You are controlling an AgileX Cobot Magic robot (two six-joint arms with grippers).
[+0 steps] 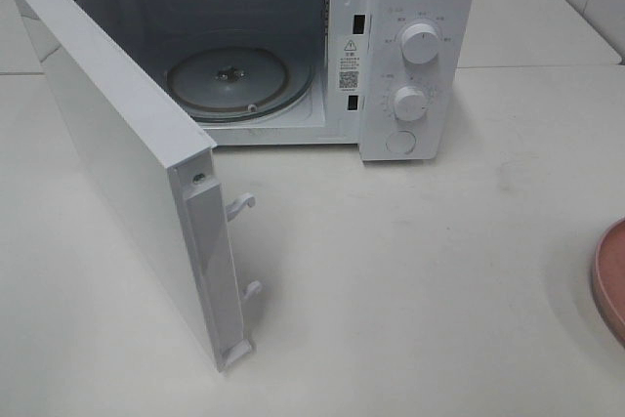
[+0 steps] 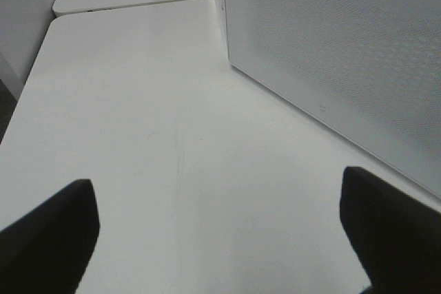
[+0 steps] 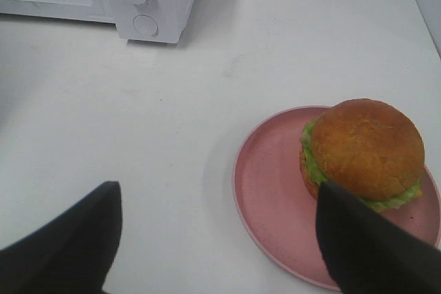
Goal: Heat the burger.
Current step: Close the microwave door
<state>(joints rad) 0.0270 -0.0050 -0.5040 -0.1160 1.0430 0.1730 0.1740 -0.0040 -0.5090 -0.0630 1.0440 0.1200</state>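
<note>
The burger [image 3: 363,151], with a golden-brown bun and green lettuce, sits on a pink plate [image 3: 272,197]; only the plate's edge [image 1: 612,280] shows at the right border of the high view. My right gripper [image 3: 217,239] is open, one dark finger [image 3: 365,253] overlapping the plate just in front of the burger, nothing between the fingers. A white microwave [image 1: 410,46] stands at the back with its door [image 1: 127,153] swung wide open and an empty glass turntable [image 1: 229,80] inside. My left gripper [image 2: 220,228] is open over bare table beside the door's outer face [image 2: 344,60].
The open door juts far toward the front left of the white table [image 1: 410,280]. Two round knobs [image 1: 421,44] and a button are on the microwave's right panel. A table seam [image 2: 138,1] runs behind the left gripper.
</note>
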